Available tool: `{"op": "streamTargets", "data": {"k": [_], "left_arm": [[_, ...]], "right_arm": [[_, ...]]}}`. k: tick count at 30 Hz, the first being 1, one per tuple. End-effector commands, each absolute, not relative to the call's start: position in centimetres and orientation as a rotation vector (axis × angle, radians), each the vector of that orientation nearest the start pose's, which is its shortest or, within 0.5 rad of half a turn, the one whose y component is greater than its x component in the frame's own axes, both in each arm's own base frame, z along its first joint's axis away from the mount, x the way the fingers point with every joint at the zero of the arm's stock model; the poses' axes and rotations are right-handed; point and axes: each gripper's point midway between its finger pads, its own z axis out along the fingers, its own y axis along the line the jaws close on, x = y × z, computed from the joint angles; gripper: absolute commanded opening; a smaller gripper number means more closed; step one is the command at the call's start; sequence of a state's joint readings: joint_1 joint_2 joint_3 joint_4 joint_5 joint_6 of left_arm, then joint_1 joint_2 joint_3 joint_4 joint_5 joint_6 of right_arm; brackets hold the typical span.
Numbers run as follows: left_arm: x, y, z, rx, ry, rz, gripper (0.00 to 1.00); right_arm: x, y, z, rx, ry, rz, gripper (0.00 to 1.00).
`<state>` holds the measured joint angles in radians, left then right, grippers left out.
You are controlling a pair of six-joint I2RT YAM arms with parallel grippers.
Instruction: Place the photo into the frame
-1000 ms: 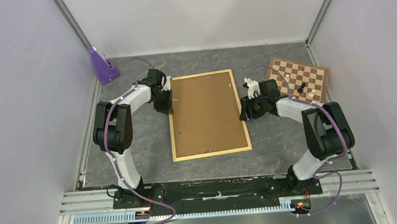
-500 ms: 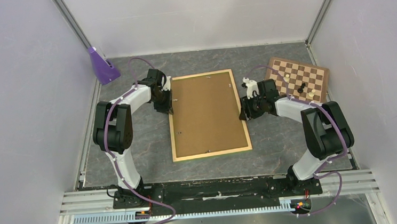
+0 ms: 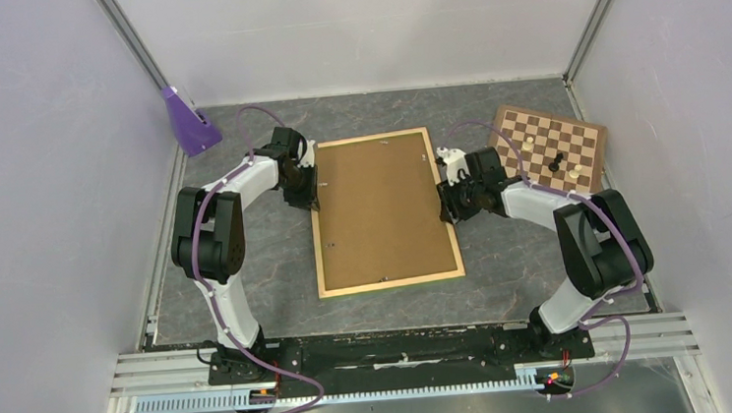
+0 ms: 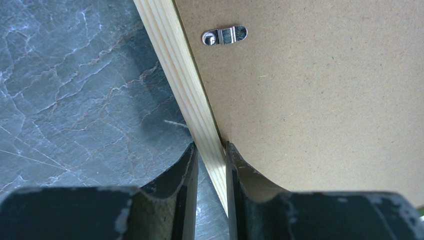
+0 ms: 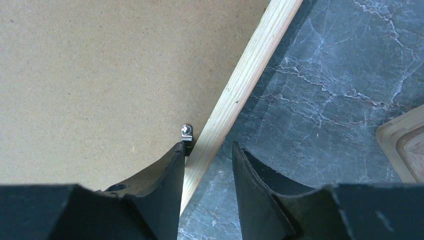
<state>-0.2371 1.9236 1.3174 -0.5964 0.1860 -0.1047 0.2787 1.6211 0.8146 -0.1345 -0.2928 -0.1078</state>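
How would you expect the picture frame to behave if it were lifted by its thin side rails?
The frame probably lifts stiffly and lightly: thin wood rails around a flat hardboard panel. The panel likely stays in, since a metal clip sits on it. Pinched on one narrow rail by the left gripper alone, it could sag or pivot.

The thin-railed rectangular wooden frame (image 3: 391,283) is showing pale, straight-grained rails around a plain speckled-brown hardboard panel (image 3: 382,210). The stone-look worktop (image 3: 248,265) is showing dark grey with pale marbled veins. The square wooden chessboard (image 3: 550,143) is showing brown-and-cream checks. The left pincer (image 4: 210,146) and right pincer (image 5: 207,146) are showing scuffed matt black.
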Motion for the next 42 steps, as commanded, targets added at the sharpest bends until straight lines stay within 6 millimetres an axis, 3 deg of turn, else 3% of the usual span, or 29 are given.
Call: {"op": "streamTargets", "data": {"k": [1,10,27,34,35,40,42], "left_arm": [[38.9,-11.8,5.2,0.311,2.701,-0.289,0.02],[39.0,-11.7,5.2,0.311,2.699,-0.282,0.02],[39.2,-11.8,5.1,0.313,2.699,-0.285,0.02],[39.2,-11.9,4.9,0.317,2.706,-0.294,0.02],[39.2,-11.9,4.8,0.318,2.706,-0.297,0.02],[39.1,-12.0,4.7,0.317,2.710,-0.300,0.02],[38.9,-11.9,4.7,0.319,2.711,-0.301,0.02]], "right_arm": [[33.8,9.9,0.5,-0.634,2.471,0.119,0.40],[34.3,10.2,1.4,-0.757,2.411,0.036,0.32],[33.0,12.4,0.6,-0.958,2.382,0.131,0.10],[32.6,13.0,0.6,-1.017,2.359,0.158,0.09],[32.6,13.2,0.7,-1.008,2.356,0.167,0.10],[33.3,14.4,2.2,-0.842,2.372,0.282,0.44],[33.8,14.8,3.0,-0.755,2.380,0.320,0.50]]}}
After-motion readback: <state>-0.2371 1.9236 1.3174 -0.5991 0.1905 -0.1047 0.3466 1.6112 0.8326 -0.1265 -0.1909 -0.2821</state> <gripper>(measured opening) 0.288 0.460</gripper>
